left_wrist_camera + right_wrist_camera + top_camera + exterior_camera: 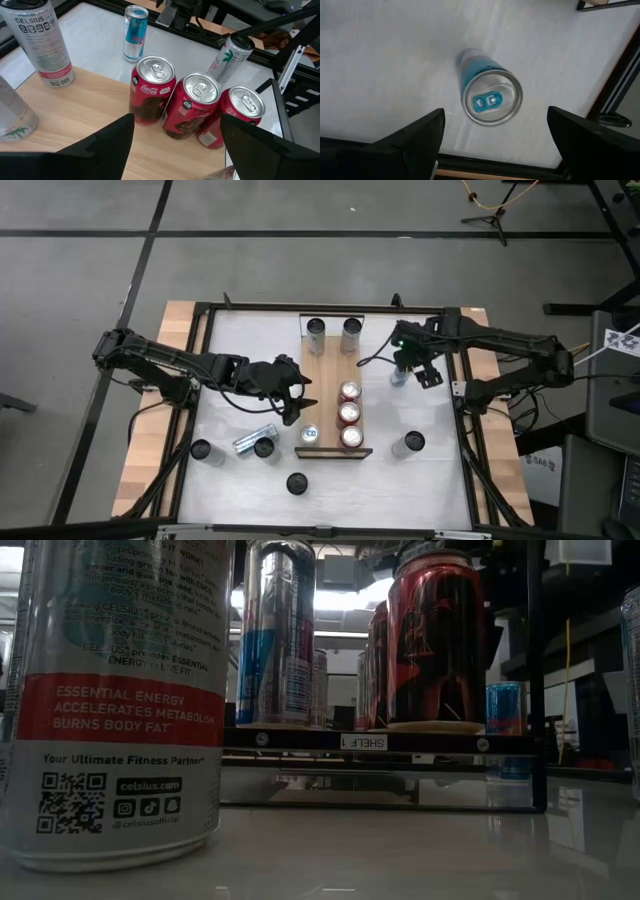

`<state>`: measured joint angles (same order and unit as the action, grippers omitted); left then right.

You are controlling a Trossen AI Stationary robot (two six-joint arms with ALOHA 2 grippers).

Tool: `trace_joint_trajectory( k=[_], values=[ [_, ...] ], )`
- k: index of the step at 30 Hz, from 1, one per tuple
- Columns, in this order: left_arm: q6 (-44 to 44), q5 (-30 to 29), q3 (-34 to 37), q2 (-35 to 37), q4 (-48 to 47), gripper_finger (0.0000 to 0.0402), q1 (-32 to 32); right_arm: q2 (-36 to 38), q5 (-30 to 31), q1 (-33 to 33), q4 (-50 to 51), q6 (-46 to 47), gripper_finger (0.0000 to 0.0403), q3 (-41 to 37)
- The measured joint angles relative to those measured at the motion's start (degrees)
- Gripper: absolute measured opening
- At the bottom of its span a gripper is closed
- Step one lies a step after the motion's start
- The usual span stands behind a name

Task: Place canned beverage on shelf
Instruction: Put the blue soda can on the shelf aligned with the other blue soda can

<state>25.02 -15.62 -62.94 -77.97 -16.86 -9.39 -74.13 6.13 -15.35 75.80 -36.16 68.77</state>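
The shelf (325, 375) is a light-brown plank in the middle of the table, with a dark lip (335, 452) at its near end. Three red cola cans (349, 413) stand in a row on it, beside a blue-topped can (308, 435), and two silver cans (333, 330) stand at its far end. My left gripper (300, 412) is open and empty over the shelf's left edge, facing the red cans (200, 102). My right gripper (403, 365) is open above a blue-and-silver can (490, 97) that stands on the table right of the shelf, its fingers on either side and clear of it.
More cans stand on the table: two near left (201, 450) with one lying between them (248, 441), a dark one near the front (296, 483), and one right of the shelf's near end (408, 443). A black frame (462, 380) borders the table.
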Motion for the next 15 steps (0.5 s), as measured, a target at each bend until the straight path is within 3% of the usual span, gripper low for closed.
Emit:
trace_joint_trajectory(
  k=[7,15],
  values=[
    [0.0,-1.27,0.0,0.0,0.0,0.0289,0.0,-0.45,-5.87,-2.81,-2.98,-0.59,0.0344,0.0],
    [0.02,-2.84,-0.02,0.0,0.0,0.0289,-0.02,-2.4,-7.11,-3.11,-3.21,-1.93,0.0344,0.0]
  ],
)
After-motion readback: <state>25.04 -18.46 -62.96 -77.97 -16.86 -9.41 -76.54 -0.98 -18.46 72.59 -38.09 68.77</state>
